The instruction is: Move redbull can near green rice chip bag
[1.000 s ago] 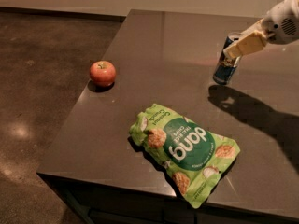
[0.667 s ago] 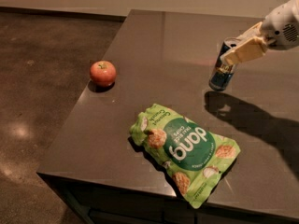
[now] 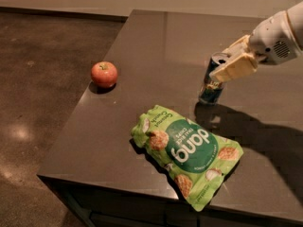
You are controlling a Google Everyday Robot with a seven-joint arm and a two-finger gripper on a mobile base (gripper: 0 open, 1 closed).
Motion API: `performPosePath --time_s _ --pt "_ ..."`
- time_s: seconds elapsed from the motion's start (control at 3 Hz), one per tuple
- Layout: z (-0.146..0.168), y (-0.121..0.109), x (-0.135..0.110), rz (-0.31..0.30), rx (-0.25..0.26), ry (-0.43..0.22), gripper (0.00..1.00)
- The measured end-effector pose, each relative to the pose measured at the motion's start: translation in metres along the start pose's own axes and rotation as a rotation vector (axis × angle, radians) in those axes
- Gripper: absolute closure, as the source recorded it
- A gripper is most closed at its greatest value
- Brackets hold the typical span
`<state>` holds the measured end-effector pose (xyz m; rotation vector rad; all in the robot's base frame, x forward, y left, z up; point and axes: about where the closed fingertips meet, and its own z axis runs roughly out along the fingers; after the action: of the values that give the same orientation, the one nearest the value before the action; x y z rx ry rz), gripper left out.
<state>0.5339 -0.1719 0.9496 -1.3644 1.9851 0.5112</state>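
Note:
The redbull can (image 3: 211, 85) is blue and silver and stands slightly tilted on or just above the dark table, right of centre. My gripper (image 3: 221, 63) reaches in from the upper right and is shut on the can's upper part, one tan finger (image 3: 235, 68) across its front. The green rice chip bag (image 3: 188, 151) lies flat near the table's front edge. It has a dark green "dang" circle and pictures of rice chips. The can is just beyond the bag's upper right corner, a short gap away.
A red apple (image 3: 104, 74) sits near the table's left edge. The dark table (image 3: 156, 46) ends at the left and front edges, with a speckled floor (image 3: 38, 79) beyond. The arm's shadow falls on the table at the right.
My gripper has carried the can to the left and toward the front, closer to the bag. The bag and apple have not moved.

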Motion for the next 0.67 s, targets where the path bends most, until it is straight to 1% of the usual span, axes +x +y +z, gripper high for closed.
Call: performPosePath --time_s 0.33,0.67 --pt "0.011 0.019 -0.006 -0.055 -0.039 -0.003 1.0" --pt "0.02 0.03 -0.009 -0.091 -0.064 0.002 0.83"
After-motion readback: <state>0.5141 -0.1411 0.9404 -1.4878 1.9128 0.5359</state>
